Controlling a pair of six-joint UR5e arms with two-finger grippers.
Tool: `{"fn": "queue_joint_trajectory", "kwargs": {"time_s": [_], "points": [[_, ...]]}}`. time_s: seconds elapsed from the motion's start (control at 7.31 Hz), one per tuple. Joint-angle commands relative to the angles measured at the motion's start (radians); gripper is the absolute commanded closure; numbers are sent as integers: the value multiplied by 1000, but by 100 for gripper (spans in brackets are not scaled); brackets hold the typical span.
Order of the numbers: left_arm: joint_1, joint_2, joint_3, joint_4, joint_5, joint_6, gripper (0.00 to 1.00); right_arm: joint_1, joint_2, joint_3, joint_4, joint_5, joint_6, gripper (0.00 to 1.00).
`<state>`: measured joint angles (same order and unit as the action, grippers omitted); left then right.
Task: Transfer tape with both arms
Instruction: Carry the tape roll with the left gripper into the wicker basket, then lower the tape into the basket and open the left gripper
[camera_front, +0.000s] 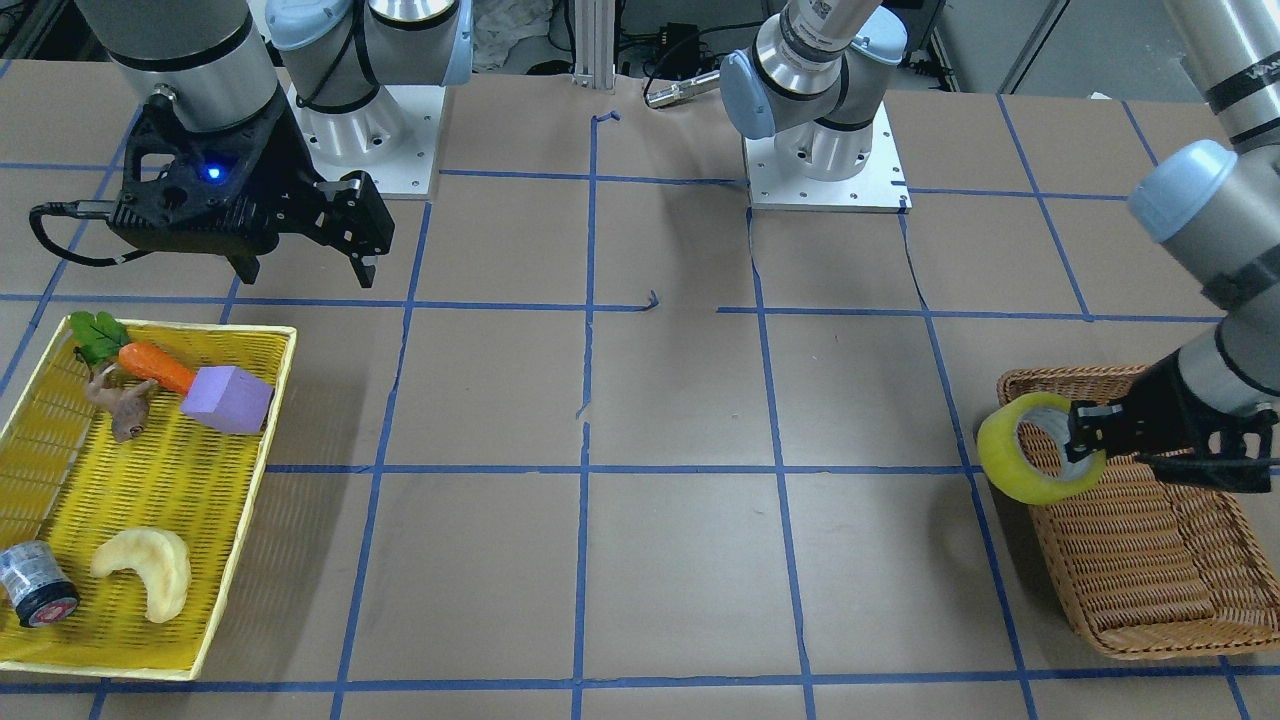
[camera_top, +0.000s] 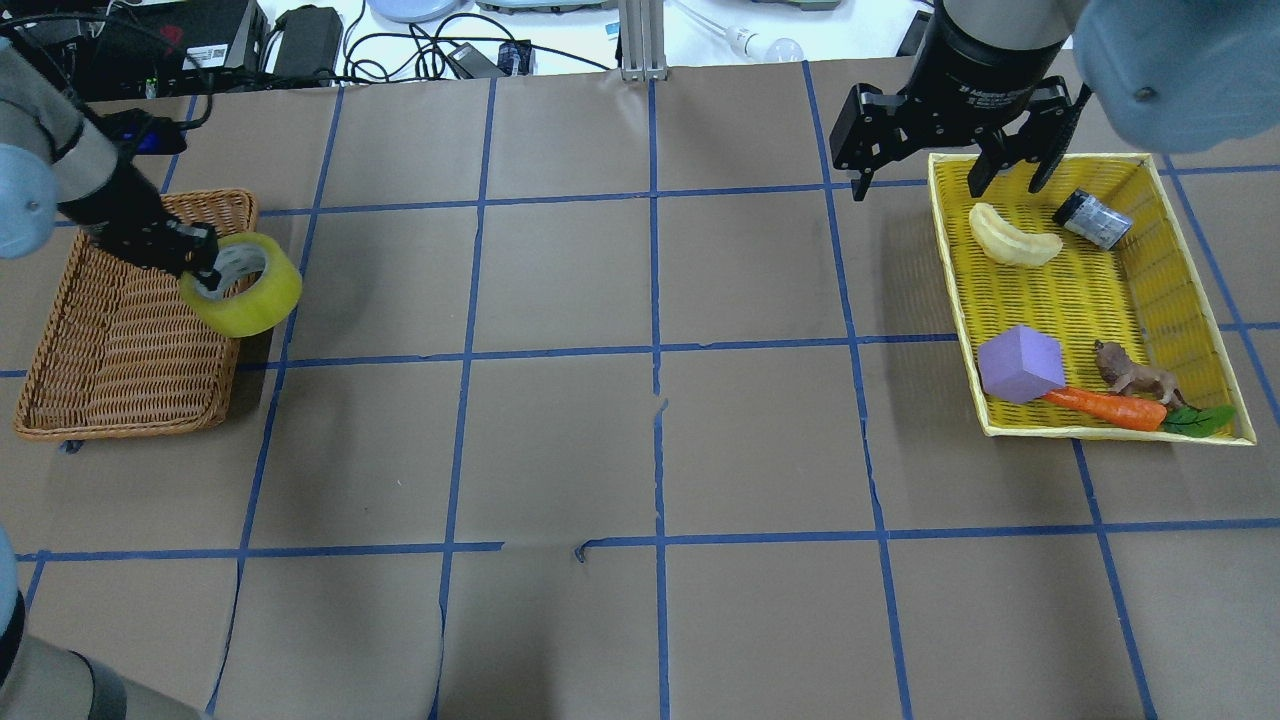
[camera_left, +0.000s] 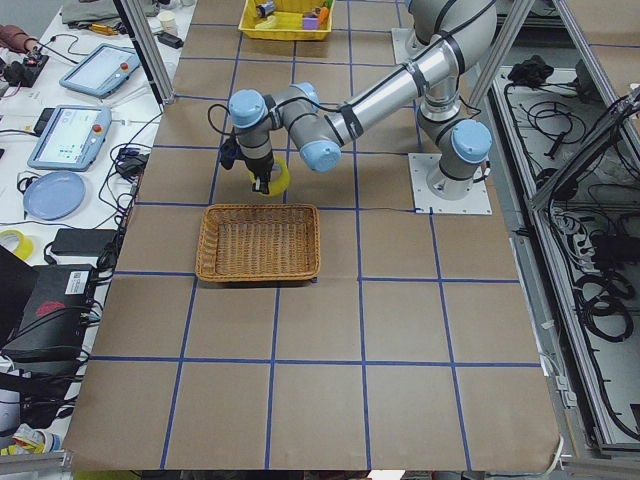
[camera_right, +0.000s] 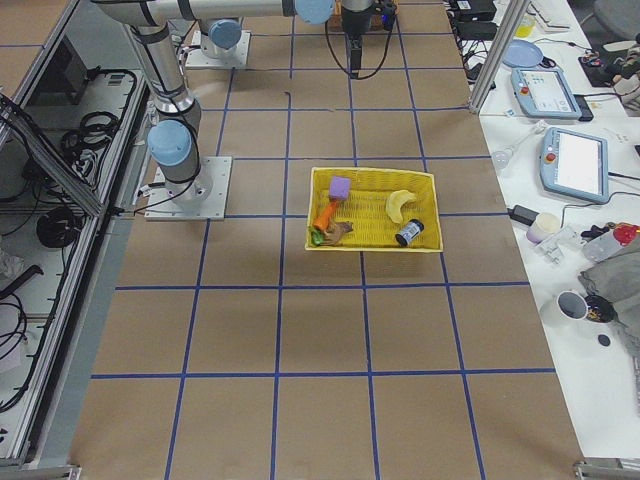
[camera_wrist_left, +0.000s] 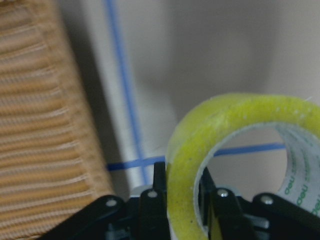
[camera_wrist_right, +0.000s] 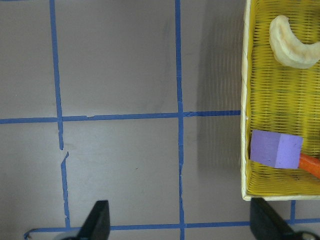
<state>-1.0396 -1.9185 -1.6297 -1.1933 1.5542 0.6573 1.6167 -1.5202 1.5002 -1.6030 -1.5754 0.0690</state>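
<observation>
Wicker basket (camera_left: 258, 243) sits nearest in the left-end view. Just past its far rim the left hand (camera_top: 203, 272) holds the tape (camera_top: 250, 308): yellow-green roll, grey-white core, ring tipped up on edge. Left wrist view gives the grip that the others can't. One finger (camera_wrist_left: 156, 192) is outside the roll's wall, the other is inside the core, and both are clamped tight on the wall. Same view shows tabletop (camera_wrist_left: 225, 75) and a blue grid line beneath the roll, with the basket off to one side. Overhead view has the roll overlapping the basket's rim on the centre side. Left-end view shows it clear of the basket, so it looks held up off the tabletop.

Far end: yellow tray (camera_top: 950, 290) with purple block (camera_top: 1018, 365), carrot (camera_top: 1105, 407), toy animal (camera_top: 1135, 378), pale curved piece (camera_top: 1012, 238) and grey cylinder (camera_top: 1092, 220). Right hand (camera_wrist_right: 180, 225) hangs above the tabletop beside the tray, fingers spread wide, holding nothing. Right wrist view shows tabletop grid between the fingertips, with the tray only along that view's right edge. Front-facing view alone shows the blue light on that hand.
</observation>
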Motion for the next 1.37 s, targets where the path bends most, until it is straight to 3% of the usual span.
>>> {"fn": "queue_joint_trajectory", "kwargs": {"time_s": [0.0, 0.55, 0.68, 0.82, 1.23], "points": [[122, -34, -12, 101, 4, 163, 100, 0, 0, 0, 0, 0, 0, 0], [179, -181, -6, 302, -5, 234, 100, 0, 0, 0, 0, 0, 0, 0], [177, -185, 1, 304, -8, 208, 71, 0, 0, 0, 0, 0, 0, 0], [167, -157, 1, 305, -35, 109, 1, 0, 0, 0, 0, 0, 0, 0], [93, -62, 4, 265, -45, 21, 0, 0, 0, 0, 0, 0, 0, 0]]}}
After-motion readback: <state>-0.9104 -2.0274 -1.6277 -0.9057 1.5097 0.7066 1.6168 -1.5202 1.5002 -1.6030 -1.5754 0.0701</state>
